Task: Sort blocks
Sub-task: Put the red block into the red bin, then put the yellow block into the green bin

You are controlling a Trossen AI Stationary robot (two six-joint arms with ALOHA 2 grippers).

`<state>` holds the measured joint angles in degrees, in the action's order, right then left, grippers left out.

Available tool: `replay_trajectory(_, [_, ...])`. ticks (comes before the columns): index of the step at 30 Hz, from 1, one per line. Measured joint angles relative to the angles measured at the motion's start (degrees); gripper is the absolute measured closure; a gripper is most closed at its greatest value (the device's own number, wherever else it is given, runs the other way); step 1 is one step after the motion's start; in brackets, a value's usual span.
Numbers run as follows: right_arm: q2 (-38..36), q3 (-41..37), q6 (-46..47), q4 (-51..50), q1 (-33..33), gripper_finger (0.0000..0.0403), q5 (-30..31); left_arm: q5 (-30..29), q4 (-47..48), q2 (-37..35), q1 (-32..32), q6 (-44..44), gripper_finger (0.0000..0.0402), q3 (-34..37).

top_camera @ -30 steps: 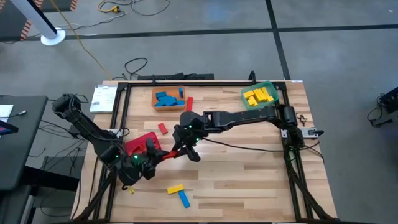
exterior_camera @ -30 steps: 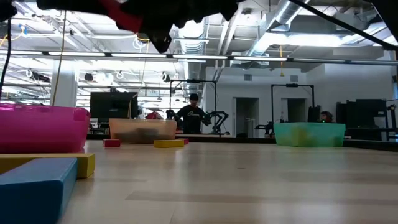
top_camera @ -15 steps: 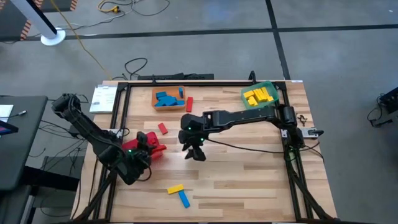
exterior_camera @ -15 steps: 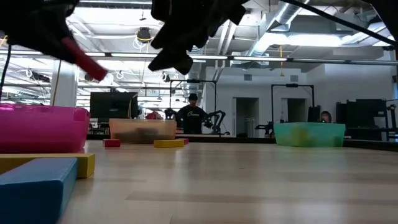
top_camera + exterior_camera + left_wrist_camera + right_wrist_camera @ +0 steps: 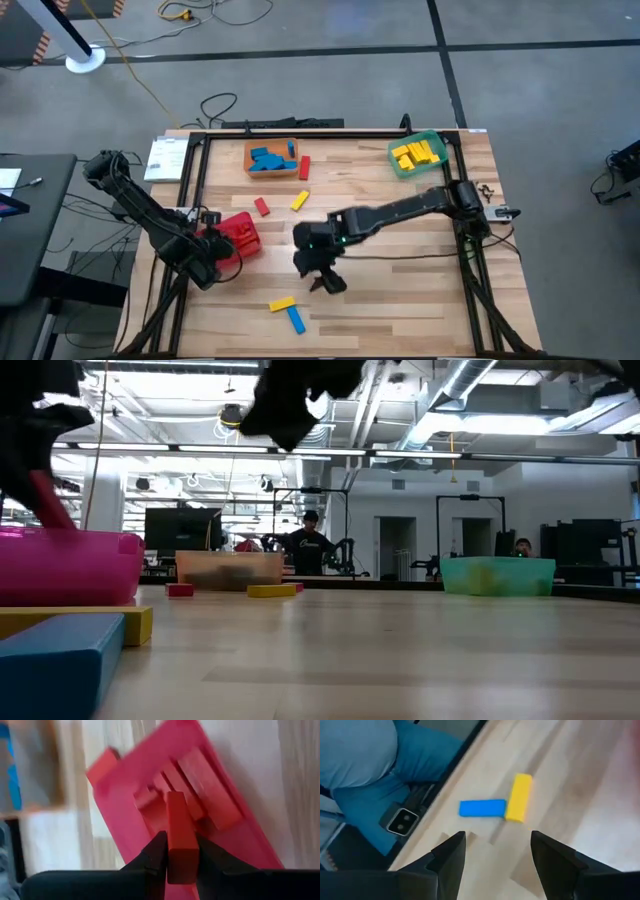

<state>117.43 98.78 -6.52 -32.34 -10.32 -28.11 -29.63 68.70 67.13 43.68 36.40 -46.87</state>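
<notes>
- High view: left gripper (image 5: 222, 243) sits over the red bin (image 5: 240, 236) at the table's left side; right gripper (image 5: 325, 280) hangs above bare table near the front, past centre.
- Left wrist view: fingers (image 5: 156, 851) pinch a red block (image 5: 180, 836) upright between them, over the red bin (image 5: 120, 800), which holds several more red blocks (image 5: 210, 790).
- Right wrist view: right gripper (image 5: 497, 865) has fingers (image 5: 451, 855) spread wide, nothing between them. Ahead lie a blue block (image 5: 482, 808) and a yellow block (image 5: 519, 797), touching end to side in an L.
- High view: the same pair, yellow block (image 5: 282, 303) and blue block (image 5: 296, 319), lies near the front edge, close to the right gripper.
- Orange bin (image 5: 271, 158) at the back holds blue blocks (image 5: 268, 159); green bin (image 5: 418, 154) at back right holds yellow blocks (image 5: 416, 154).
- Loose on the table (image 5: 400, 290): a red block (image 5: 304, 167) just beside the orange bin, another red block (image 5: 261, 206) and a yellow block (image 5: 299, 201) between the bins and the arms.
- Right wrist view: a person's blue-clad legs (image 5: 365, 760) stand beyond the table edge.
</notes>
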Motion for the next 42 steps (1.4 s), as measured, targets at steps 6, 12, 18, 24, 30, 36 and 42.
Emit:
replay_trajectory(6, [0.0,0.0,-2.4,3.4,-4.5,0.0164,3.7,2.6,2.6,0.0,0.0,5.6,0.0328,0.0])
replay_trajectory(12, [0.0,0.0,-3.0,6.8,-8.5,0.0164,7.9,2.5,2.6,0.0,0.0,7.7,0.0272,0.0])
replay_trajectory(18, [0.0,0.0,-1.1,10.1,-11.8,0.0164,12.3,2.5,2.3,0.0,0.0,9.0,0.0225,-0.1])
replay_trajectory(24, [0.9,0.1,2.5,14.4,-13.8,0.0164,15.8,0.9,2.3,0.0,0.0,9.1,0.0212,-3.7])
replay_trajectory(30, [6.1,0.0,8.9,18.7,-14.4,0.0164,18.2,-0.9,0.5,0.0,0.6,6.7,0.0211,-8.6])
replay_trajectory(36, [9.9,0.1,12.1,21.1,-14.9,0.0164,19.5,0.6,-11.2,0.0,2.6,-2.1,0.0211,-9.9])
replay_trajectory(42, [11.4,0.0,8.5,20.9,-16.4,0.0164,18.9,2.9,-22.7,0.1,5.3,-8.3,0.0211,-9.9])
